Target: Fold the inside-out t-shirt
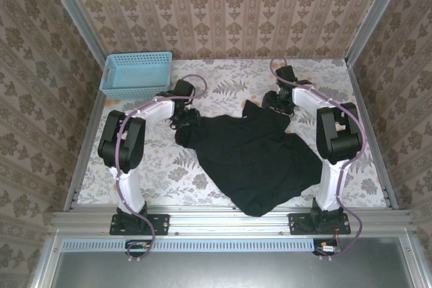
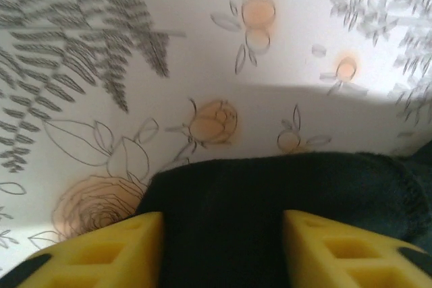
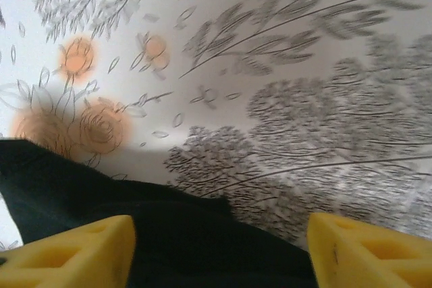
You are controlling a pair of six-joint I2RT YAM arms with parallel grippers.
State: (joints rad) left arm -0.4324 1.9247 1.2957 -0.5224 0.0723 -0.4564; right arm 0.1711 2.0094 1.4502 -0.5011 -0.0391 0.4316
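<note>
The inside-out t-shirt [image 1: 256, 160] is a plain black garment lying crumpled and roughly flat on the flowered tablecloth [image 1: 223, 82], reaching toward the near edge. My left gripper [image 1: 183, 121] is down at its far left corner. In the left wrist view the yellow fingers [image 2: 115, 247] stand apart with a rounded fold of the shirt [image 2: 270, 193] lying smooth between them [image 2: 223, 224]. My right gripper [image 1: 277, 102] is at the far right corner. It is open [image 3: 221, 227], wide over the shirt's edge [image 3: 101, 193], which lies loose on the cloth.
A light blue plastic basket [image 1: 135, 75] stands at the far left corner of the table. Patterned walls close in the back and both sides. A metal rail [image 1: 229, 217] runs along the near edge by the arm bases.
</note>
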